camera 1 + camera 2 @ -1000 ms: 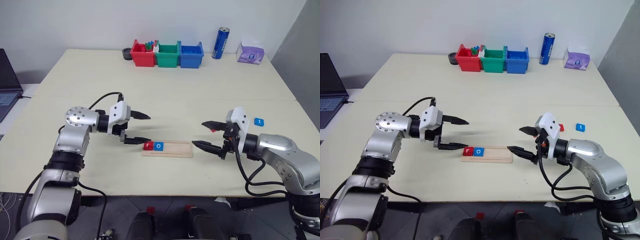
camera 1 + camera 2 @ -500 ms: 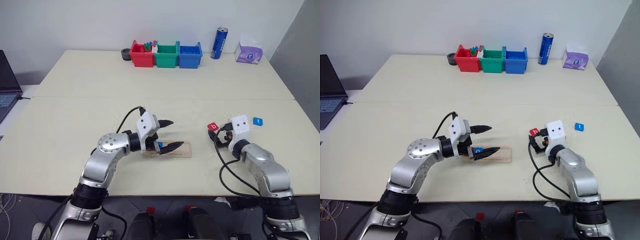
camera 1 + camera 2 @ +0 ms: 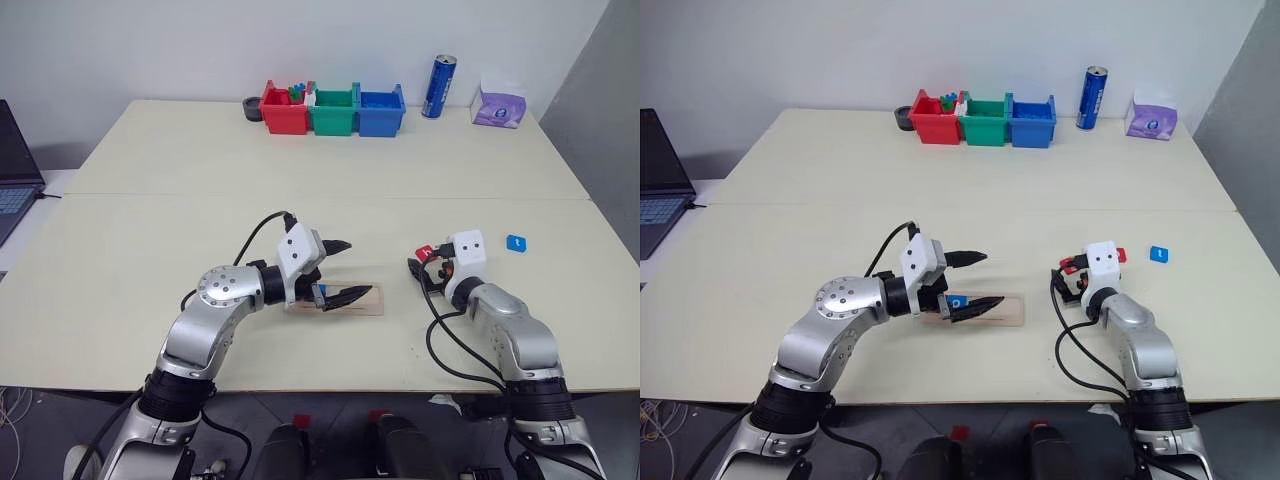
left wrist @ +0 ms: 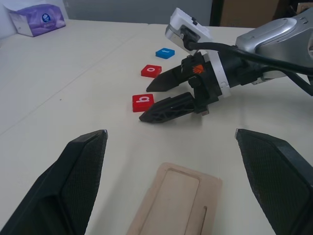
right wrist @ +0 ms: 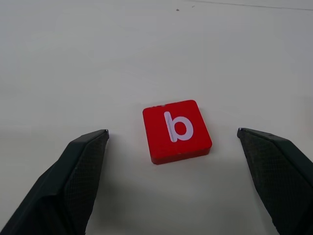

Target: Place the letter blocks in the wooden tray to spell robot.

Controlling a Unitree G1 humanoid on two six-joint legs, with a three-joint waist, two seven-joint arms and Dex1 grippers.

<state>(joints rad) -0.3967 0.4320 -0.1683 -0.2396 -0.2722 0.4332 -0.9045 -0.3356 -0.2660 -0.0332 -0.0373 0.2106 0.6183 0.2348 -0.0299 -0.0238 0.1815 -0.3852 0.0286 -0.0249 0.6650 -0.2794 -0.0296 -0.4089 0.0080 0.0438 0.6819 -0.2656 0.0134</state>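
Observation:
The wooden tray [image 3: 362, 300] lies at the table's middle front, with a blue letter block [image 3: 318, 291] in it. My left gripper [image 3: 341, 269] hangs open over the tray's left half and hides that end. A red "b" block [image 5: 177, 131] lies flat on the table to the right of the tray. My right gripper [image 5: 172, 133] is open, with one finger on each side of that block and not touching it. Beyond it lie a red "o" block [image 4: 150, 71] and a blue "t" block [image 3: 515, 242].
Red [image 3: 282, 108], green [image 3: 333, 110] and blue [image 3: 382, 110] bins stand in a row at the back, with a blue can [image 3: 441, 86] and a purple tissue pack [image 3: 500, 108] to their right. A laptop [image 3: 15, 170] sits off the table's left edge.
My left gripper moved right, over the tray. The right gripper sank to the table and now straddles the red "b" block. Little has shifted in the last half second.

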